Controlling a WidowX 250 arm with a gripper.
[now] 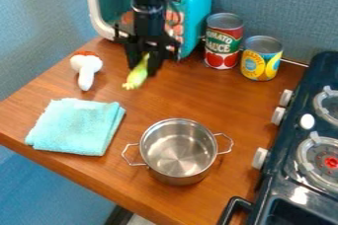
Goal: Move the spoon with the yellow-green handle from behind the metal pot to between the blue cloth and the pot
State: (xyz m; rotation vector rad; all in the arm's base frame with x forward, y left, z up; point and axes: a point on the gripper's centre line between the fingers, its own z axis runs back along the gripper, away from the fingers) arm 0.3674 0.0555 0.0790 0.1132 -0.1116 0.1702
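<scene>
Bordering the wooden table (191, 95) stands a blue wall (46, 21).

Pot (179, 148): shiny, smooth metal; towel (76, 126): rough, matt cloth; table (191, 101): smooth wood; stove (298, 184): glossy.

The red can (223, 41) reads "TOMATO SAUCE", while lettering on the yellow can (261, 58) is too small to read.

From my end I see a toy kitchen setup: a small stove (298, 183) beside a wooden counter (198, 100) with a pot (179, 151), two cans (224, 40) and a cloth (76, 126).
</scene>
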